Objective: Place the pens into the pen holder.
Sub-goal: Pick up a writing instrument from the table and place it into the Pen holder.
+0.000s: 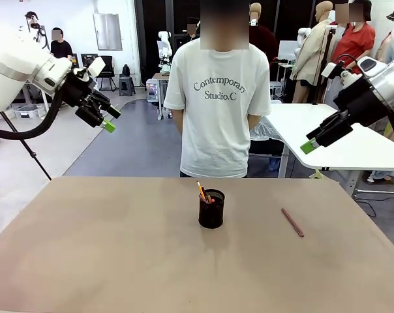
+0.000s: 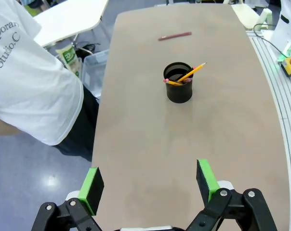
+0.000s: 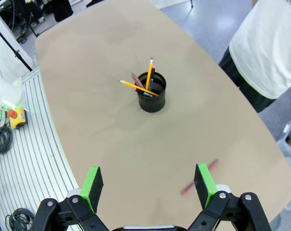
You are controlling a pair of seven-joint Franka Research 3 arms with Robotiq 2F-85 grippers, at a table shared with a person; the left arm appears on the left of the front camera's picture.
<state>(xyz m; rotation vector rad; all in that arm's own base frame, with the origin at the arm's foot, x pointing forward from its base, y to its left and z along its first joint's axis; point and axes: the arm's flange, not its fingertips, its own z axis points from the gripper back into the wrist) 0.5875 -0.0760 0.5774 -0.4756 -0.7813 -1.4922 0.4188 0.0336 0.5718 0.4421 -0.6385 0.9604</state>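
Observation:
The pen holder [image 1: 211, 210] is a black mesh cup standing upright at the table's middle, with yellow-orange pens [image 1: 201, 192] and darker ones leaning in it. One maroon pen [image 1: 292, 222] lies flat on the table to the holder's right. My left gripper [image 1: 109, 121] hangs high above the table's far left, open and holding nothing. My right gripper [image 1: 312, 145] hovers high at the far right, also open and holding nothing. The left wrist view shows the holder [image 2: 178, 89], the maroon pen [image 2: 175, 36] beyond it and my left gripper [image 2: 149, 185]. The right wrist view shows the holder [image 3: 152, 92], the maroon pen [image 3: 190, 186] near my right gripper [image 3: 149, 183].
A person in a white T-shirt [image 1: 218, 98] stands at the table's far edge with both hands behind the back. The brown table [image 1: 106, 261] is bare around the holder. A white table [image 1: 353, 140] stands behind at the right.

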